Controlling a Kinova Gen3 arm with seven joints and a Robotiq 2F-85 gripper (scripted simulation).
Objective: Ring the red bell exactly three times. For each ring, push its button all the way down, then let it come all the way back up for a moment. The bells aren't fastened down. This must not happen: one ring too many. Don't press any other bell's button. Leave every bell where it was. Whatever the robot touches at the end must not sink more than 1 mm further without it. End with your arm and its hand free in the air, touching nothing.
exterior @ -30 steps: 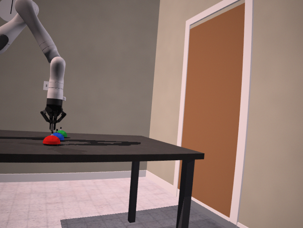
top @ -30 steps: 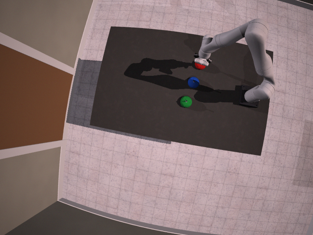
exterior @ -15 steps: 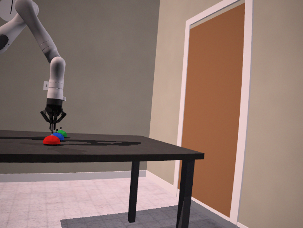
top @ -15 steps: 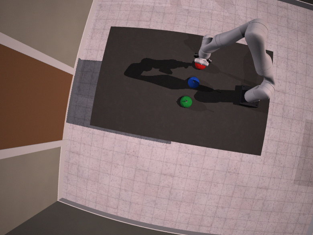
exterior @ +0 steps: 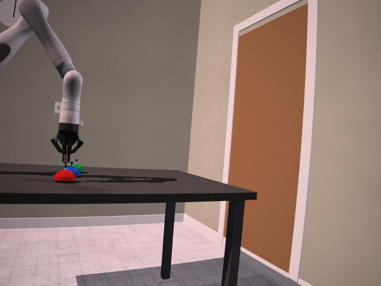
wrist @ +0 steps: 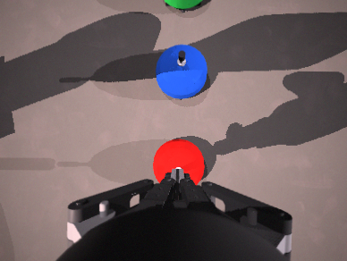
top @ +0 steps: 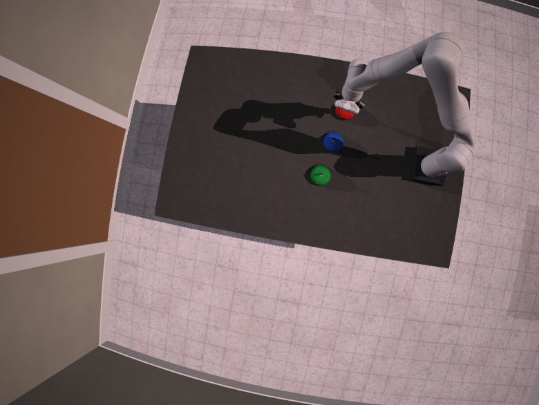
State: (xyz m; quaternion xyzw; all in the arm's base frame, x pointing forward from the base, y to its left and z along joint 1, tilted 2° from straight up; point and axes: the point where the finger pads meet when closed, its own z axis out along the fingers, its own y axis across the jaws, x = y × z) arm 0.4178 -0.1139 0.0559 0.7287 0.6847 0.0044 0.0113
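Note:
The red bell (top: 344,113) sits on the dark table, nearest the far edge of a row of three. It also shows in the side view (exterior: 64,175) and the wrist view (wrist: 178,160). My gripper (exterior: 65,162) is shut and points straight down over the red bell. Its fingertips (wrist: 178,175) stand right at the bell's small button, whose tip shows just under them in the side view (exterior: 65,167). I cannot tell whether they touch. In the overhead view my wrist (top: 347,104) covers most of the red bell.
A blue bell (top: 332,141) (wrist: 181,71) stands beside the red one and a green bell (top: 318,174) (wrist: 183,4) beyond it, both with their buttons up. The arm's base (top: 429,167) is mounted on the table near the row.

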